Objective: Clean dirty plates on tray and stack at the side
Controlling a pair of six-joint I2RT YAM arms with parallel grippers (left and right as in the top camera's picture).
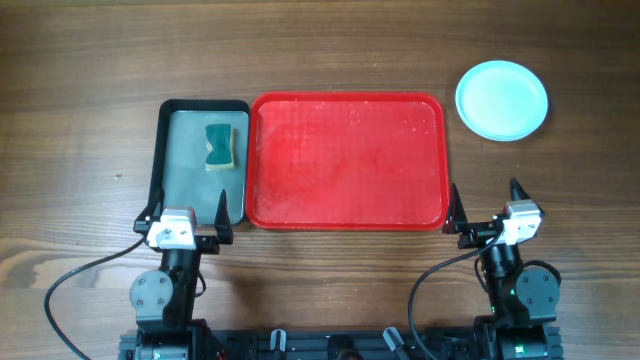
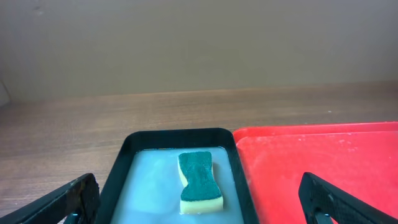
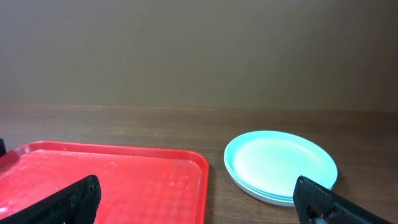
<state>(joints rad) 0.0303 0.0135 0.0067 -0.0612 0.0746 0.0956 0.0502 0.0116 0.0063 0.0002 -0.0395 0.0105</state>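
The red tray (image 1: 345, 160) lies mid-table with no plates on it; faint wet specks mark its surface. It also shows in the left wrist view (image 2: 323, 162) and the right wrist view (image 3: 124, 180). The plates (image 1: 502, 99) sit stacked on the table at the far right, a pale aqua one on top; the right wrist view (image 3: 280, 163) shows layered rims below it. My left gripper (image 1: 185, 215) is open and empty at the near edge of the grey tray. My right gripper (image 1: 490, 212) is open and empty near the red tray's front right corner.
A black-rimmed grey tray (image 1: 178, 160) left of the red tray holds cloudy water and a green-and-yellow sponge (image 1: 219, 146), also in the left wrist view (image 2: 199, 182). Bare wooden table (image 1: 80, 120) surrounds everything. Cables run by both arm bases.
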